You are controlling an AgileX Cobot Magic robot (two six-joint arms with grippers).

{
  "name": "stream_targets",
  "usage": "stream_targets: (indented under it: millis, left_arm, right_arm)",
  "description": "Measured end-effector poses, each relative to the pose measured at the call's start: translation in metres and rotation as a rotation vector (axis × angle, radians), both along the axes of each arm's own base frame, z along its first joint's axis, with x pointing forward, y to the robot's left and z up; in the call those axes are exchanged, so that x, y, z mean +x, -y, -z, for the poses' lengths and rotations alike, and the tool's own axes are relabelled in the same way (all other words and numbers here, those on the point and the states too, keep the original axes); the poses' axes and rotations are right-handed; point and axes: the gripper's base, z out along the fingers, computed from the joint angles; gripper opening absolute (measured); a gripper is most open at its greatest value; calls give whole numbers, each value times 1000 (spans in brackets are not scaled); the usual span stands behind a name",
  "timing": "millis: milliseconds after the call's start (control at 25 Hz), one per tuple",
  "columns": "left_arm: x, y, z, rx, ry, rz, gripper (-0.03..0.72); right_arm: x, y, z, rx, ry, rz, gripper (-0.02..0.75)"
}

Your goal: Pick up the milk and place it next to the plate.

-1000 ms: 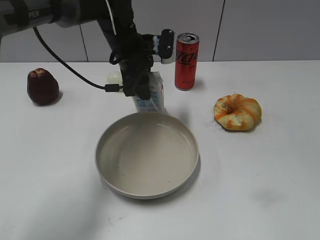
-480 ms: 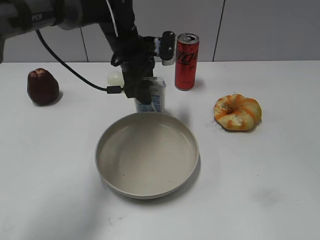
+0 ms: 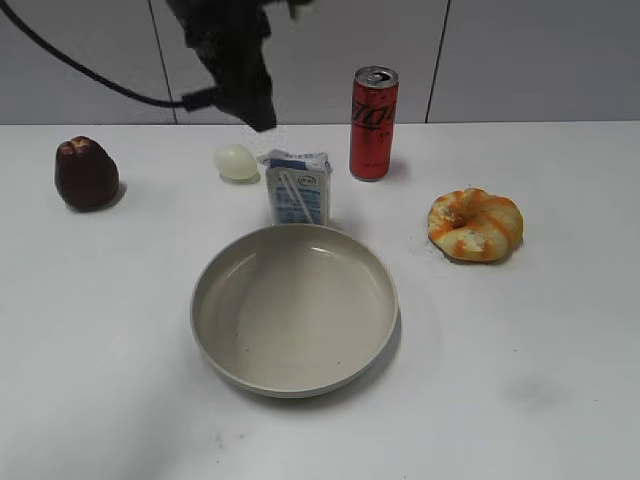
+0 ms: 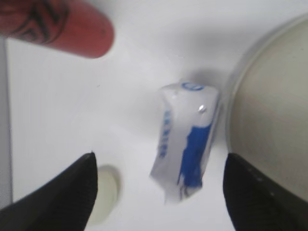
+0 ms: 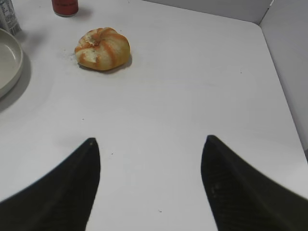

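While the milk [image 3: 298,188] stands free, the left gripper [image 4: 159,192] hovers above, seemingly spread.

white table [image 3: 560,400], grey panelled wall [image 3: 540,60] behind. red can [image 3: 373,123] upright near back edge, open top. orange-streaked donut-shaped pastry [image 3: 475,224] right of it, nearer the camera, well apart. dark red fruit [image 3: 85,173] far left. small pale egg-like object [image 3: 236,161] left of the can, between fruit and can
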Motion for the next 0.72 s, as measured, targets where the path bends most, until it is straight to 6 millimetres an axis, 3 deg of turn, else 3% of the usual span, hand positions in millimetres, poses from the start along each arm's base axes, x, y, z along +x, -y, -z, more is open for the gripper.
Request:
stream_targets:
  millis: [200, 400, 560, 720]
  left_arm:
    - [3, -54, -47, -4, -10, -516, 602]
    - [15, -117, -64, -163, -113, -1013, 593]
    - [6, -154, -71, -260, -221, -1157, 592]
    - [-19, -179, -74, -245, -257, -1217, 592]
  right_arm:
    - [0, 0, 0, 0, 0, 0, 500]
    - [0, 0, 0, 0, 0, 0, 500]
    - [0, 0, 0, 0, 0, 0, 500]
    - [0, 0, 0, 0, 0, 0, 500]
